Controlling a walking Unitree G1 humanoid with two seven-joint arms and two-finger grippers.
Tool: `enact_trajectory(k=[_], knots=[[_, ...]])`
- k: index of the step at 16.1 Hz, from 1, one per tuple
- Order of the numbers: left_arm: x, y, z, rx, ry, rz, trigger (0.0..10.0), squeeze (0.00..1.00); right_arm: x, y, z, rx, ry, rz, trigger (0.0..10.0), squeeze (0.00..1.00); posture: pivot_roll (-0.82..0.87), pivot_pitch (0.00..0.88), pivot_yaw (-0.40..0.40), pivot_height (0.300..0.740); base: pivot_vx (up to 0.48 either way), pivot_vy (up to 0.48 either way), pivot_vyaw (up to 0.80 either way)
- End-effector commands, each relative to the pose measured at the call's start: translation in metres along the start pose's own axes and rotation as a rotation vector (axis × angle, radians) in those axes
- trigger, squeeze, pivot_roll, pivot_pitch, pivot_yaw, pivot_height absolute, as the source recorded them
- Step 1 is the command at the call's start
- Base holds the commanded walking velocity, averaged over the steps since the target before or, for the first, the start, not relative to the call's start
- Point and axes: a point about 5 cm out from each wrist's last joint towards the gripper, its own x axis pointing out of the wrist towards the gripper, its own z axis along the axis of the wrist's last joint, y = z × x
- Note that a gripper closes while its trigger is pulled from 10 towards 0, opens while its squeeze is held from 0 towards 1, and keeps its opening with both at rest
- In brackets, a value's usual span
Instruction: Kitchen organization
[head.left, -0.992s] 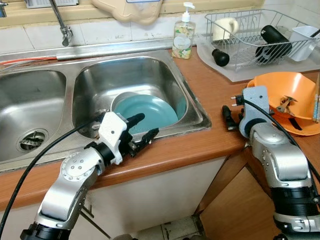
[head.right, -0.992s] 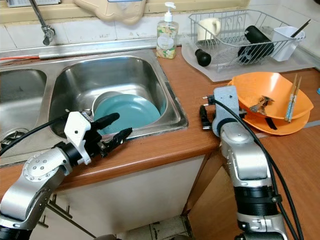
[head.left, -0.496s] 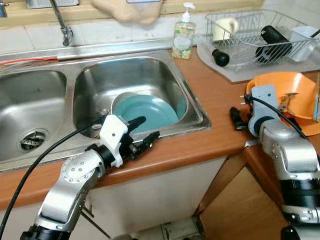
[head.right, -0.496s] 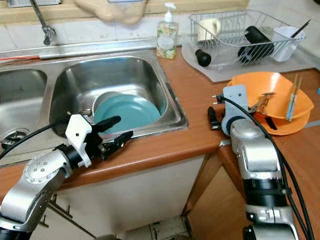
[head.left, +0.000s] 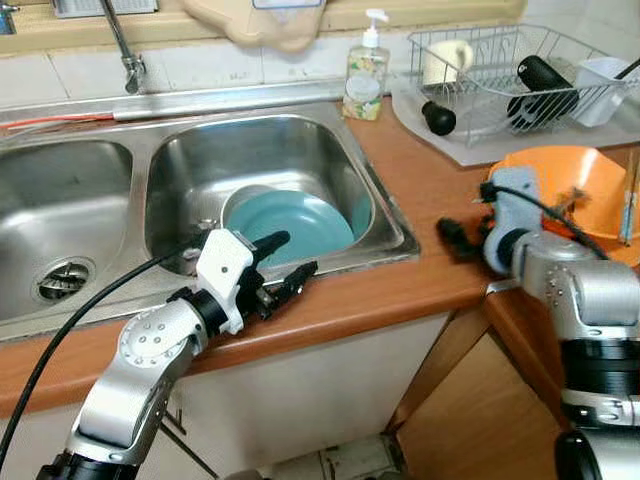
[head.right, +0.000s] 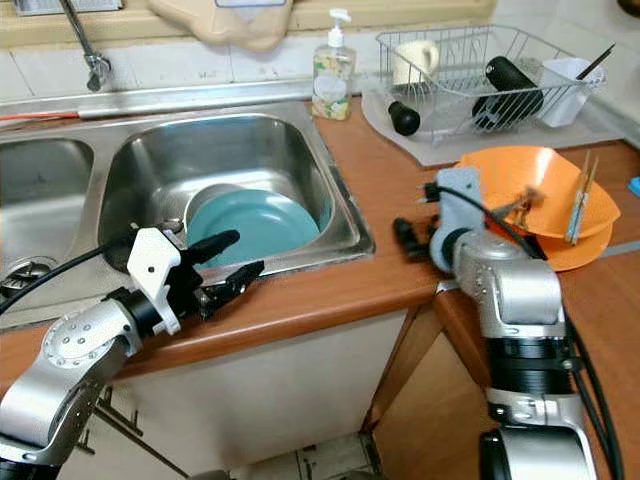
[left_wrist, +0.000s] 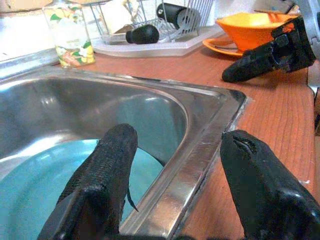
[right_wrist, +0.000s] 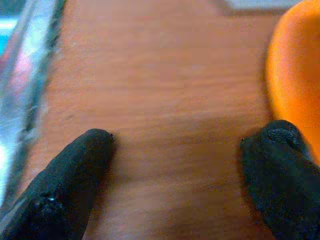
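Observation:
A teal plate (head.left: 300, 225) lies tilted in the right basin of the steel sink (head.left: 395, 235), against a metal bowl (head.left: 243, 198). My left gripper (head.left: 297, 253) is open and straddles the sink's front rim. One finger (left_wrist: 112, 165) hangs over the plate, and the other stands over the wooden counter. My right gripper (head.right: 405, 237) is open and low over the counter (right_wrist: 165, 85), between the sink and an orange bowl (head.left: 560, 185). Nothing is between its fingers. The orange bowl sits on an orange plate and holds scraps, with chopsticks (head.right: 578, 195) resting in it.
A soap bottle (head.left: 365, 75) stands behind the sink corner. The wire dish rack (head.left: 500, 60) at the back right holds a mug, a black bottle (head.left: 545, 80) and a white cup. The faucet (head.left: 125, 50) is at the back left. The counter's edge drops off at the front.
My right wrist has swung, so its fingers now reach further left along the counter towards the sink. The left gripper has barely moved.

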Motion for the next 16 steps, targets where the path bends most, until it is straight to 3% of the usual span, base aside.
enact_trajectory(k=[1,5,10,12,16], knots=[[-0.002,0.002,0.003,0.024,-0.001,0.01,10.0,0.0,-0.002,0.001,0.004,0.012,0.001,0.024,10.0,0.0,-0.02,0.0,-0.006,0.74,0.0,0.0,0.0],[-0.003,0.003,0.004,0.033,0.0,0.013,10.0,0.0,-0.007,0.012,0.008,-0.002,-0.004,0.082,10.0,0.0,-0.01,0.0,-0.001,0.74,0.0,0.0,0.0],[-0.002,0.003,0.004,0.032,-0.004,0.011,10.0,0.0,-0.006,0.017,0.023,-0.224,-0.129,-0.063,10.0,0.0,-0.02,0.0,0.001,0.74,0.0,0.0,0.0],[-0.001,0.003,0.004,0.036,-0.002,0.009,10.0,0.0,0.0,0.023,0.02,-0.191,-0.13,-0.079,10.0,0.0,-0.01,0.0,0.0,0.74,0.0,0.0,0.0],[-0.001,0.004,0.006,0.041,-0.004,0.01,10.0,0.0,0.003,0.0,0.022,-0.127,-0.146,-0.204,10.0,0.0,-0.01,0.0,0.001,0.74,0.0,0.0,0.0]])
